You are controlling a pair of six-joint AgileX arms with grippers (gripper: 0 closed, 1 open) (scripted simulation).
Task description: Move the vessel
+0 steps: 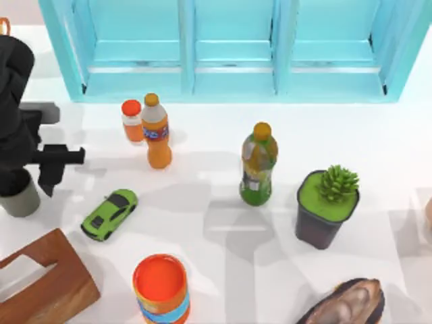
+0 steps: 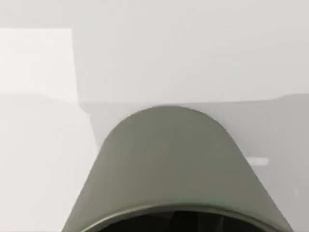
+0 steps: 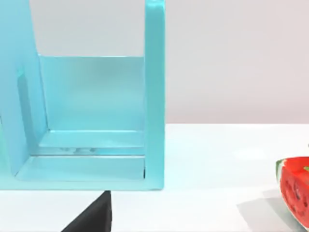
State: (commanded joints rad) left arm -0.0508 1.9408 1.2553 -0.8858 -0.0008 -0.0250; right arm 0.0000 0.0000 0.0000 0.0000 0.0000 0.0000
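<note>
One arm was at work, my left, at the table's (image 1: 223, 223) far left edge. Its gripper (image 1: 20, 185) sat right over the vessel (image 1: 22, 200), the grey cup standing upright just left of the green toy car (image 1: 110, 214) and behind the wooden box (image 1: 47, 287). From the left wrist view the cup's grey wall (image 2: 169, 164) and dark mouth loomed close underneath, but I couldn't tell how far the fingers were spread, or whether they touched the cup.

place: rendered tabletop scene | cues: white table (image 1: 378, 142); turquoise shelf (image 1: 229, 47); scattered household props
</note>
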